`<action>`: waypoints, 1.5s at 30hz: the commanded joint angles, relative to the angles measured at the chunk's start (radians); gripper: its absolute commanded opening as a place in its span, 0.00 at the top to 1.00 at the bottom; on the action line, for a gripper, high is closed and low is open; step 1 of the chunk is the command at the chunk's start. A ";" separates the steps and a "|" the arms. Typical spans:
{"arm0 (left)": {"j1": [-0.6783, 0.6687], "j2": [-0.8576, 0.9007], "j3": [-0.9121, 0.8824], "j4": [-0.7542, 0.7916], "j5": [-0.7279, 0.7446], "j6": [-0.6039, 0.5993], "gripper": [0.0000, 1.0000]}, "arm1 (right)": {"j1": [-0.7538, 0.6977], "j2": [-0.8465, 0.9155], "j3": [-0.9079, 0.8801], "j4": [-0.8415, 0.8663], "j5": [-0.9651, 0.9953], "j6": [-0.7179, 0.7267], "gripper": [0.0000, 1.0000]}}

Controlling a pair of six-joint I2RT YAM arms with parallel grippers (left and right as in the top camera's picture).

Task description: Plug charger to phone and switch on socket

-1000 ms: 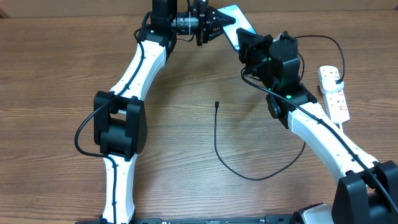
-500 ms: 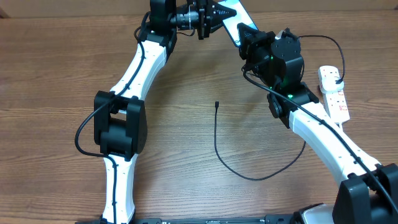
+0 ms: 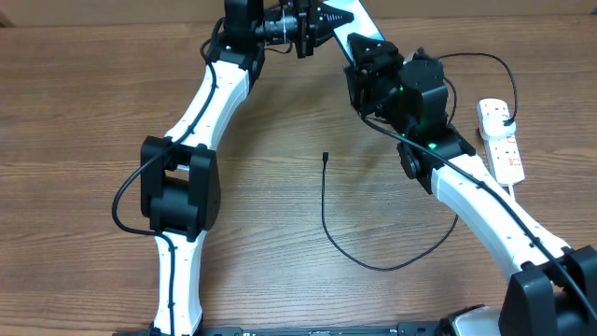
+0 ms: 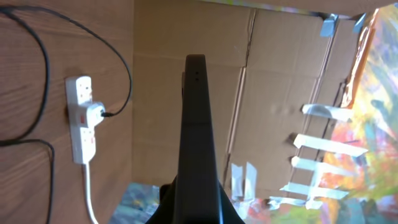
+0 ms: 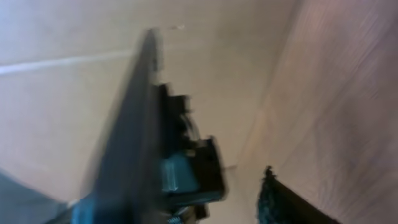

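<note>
The left pincer (image 3: 325,21) is clenched on the slim dark-framed smartphone (image 4: 198,137), held at the far edge of the wooden worktop (image 3: 75,112). The right pincer (image 3: 362,58) sits just beside it; it is opening to let go. The thin black charger cable (image 3: 324,201) lies mid-worktop, plugged into the white power strip (image 3: 504,149)

Brown wood-grain table (image 3: 84,112) under even light. Beyond its far edge, plain cardboard panels (image 4: 273,74) with vertical seams. Further along, a brightly coloured painted sheet (image 4: 373,93) and white strips (image 4: 323,146).
</note>
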 commanded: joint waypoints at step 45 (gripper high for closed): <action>0.309 0.001 0.012 -0.643 0.423 0.858 0.96 | 0.013 0.325 0.025 -0.505 -0.372 -0.811 0.52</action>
